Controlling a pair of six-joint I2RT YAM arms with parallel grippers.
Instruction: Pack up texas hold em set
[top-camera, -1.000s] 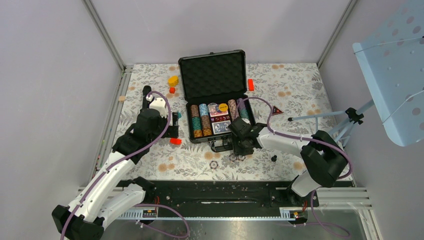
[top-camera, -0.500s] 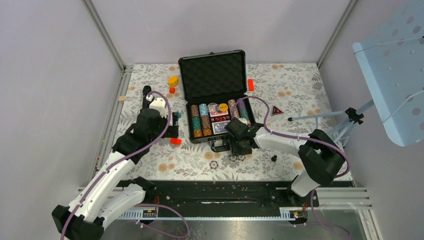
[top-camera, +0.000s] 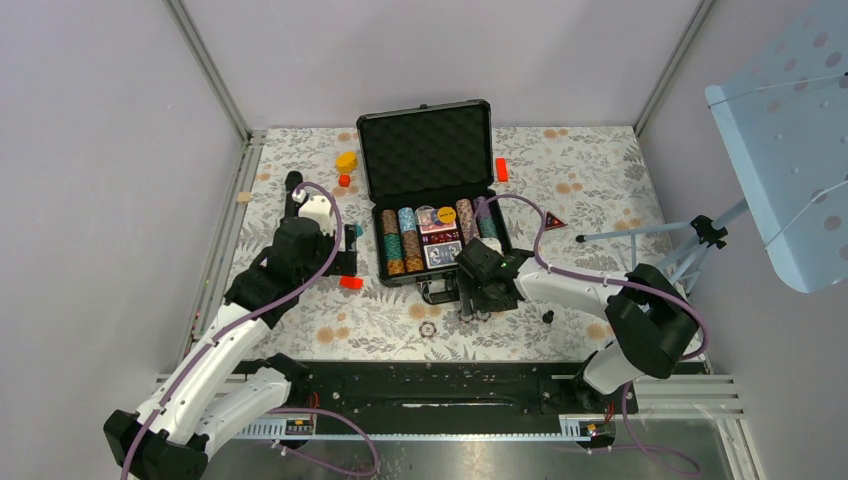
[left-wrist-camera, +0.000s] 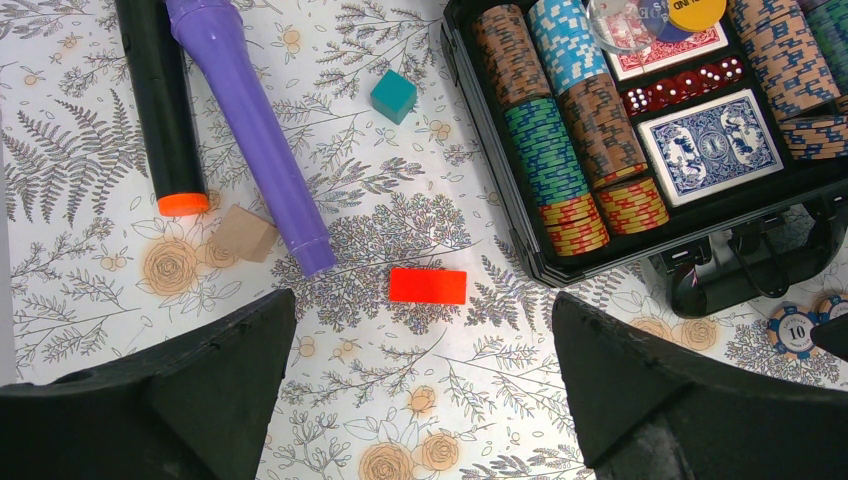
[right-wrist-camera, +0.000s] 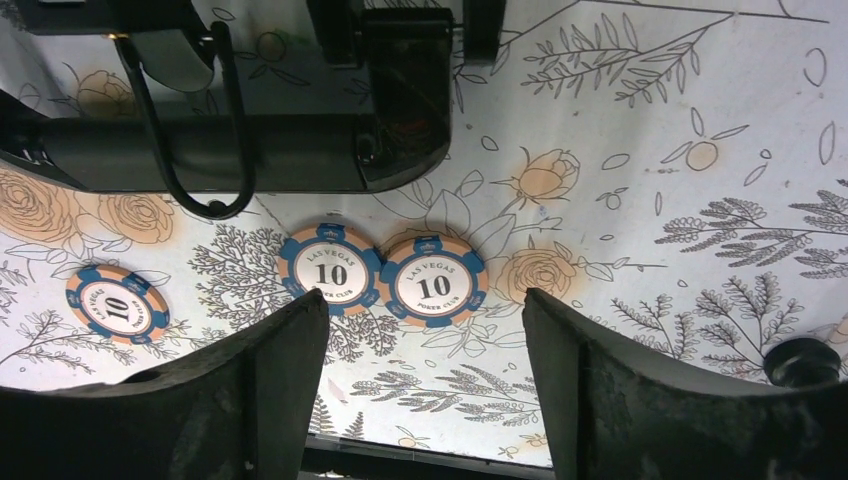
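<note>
Jaws spread, empty: left gripper (left-wrist-camera: 420, 325), right gripper (right-wrist-camera: 423, 310) | loose chips (right-wrist-camera: 330, 268) beneath right | case (right-wrist-camera: 400, 90) mostly cropped

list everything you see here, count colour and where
case: one, black, open, far centre
chip rows: many, multicoloured, in case
card deck: one, blue-backed, in case
dice: several, red, in case
loose chips: three, blue-and-orange, before case
red blocks: three, around case
yellow block: one, left of lid
teal block: one, left of case
tan block: one, beside tubes
tubes: two, purple and black, left of case
left gripper: black, jaws open, left of case
right gripper: black, jaws open above loose chips
</note>
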